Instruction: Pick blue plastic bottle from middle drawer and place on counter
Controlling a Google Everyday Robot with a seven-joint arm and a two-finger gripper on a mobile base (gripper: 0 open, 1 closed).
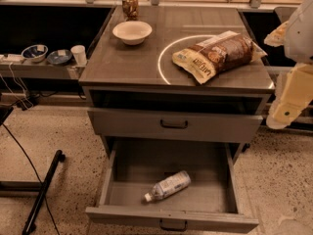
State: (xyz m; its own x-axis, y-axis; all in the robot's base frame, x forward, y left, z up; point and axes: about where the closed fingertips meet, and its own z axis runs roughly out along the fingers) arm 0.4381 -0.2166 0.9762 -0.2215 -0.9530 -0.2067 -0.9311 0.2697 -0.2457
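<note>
The blue plastic bottle lies on its side in the open middle drawer, near the drawer's front wall, with its white cap pointing front-left. The counter carries a thin white circle outline. My arm stands at the right edge of the camera view, beside the cabinet's right side. Its gripper hangs there higher than the counter top, well above and to the right of the bottle and holding nothing that I can see.
On the counter are a white bowl, a brown-filled glass jar behind it, and a snack bag lying across the circle. The shallower drawer above is shut. A side shelf at left holds bowls and a cup. A dark stand is on the floor at left.
</note>
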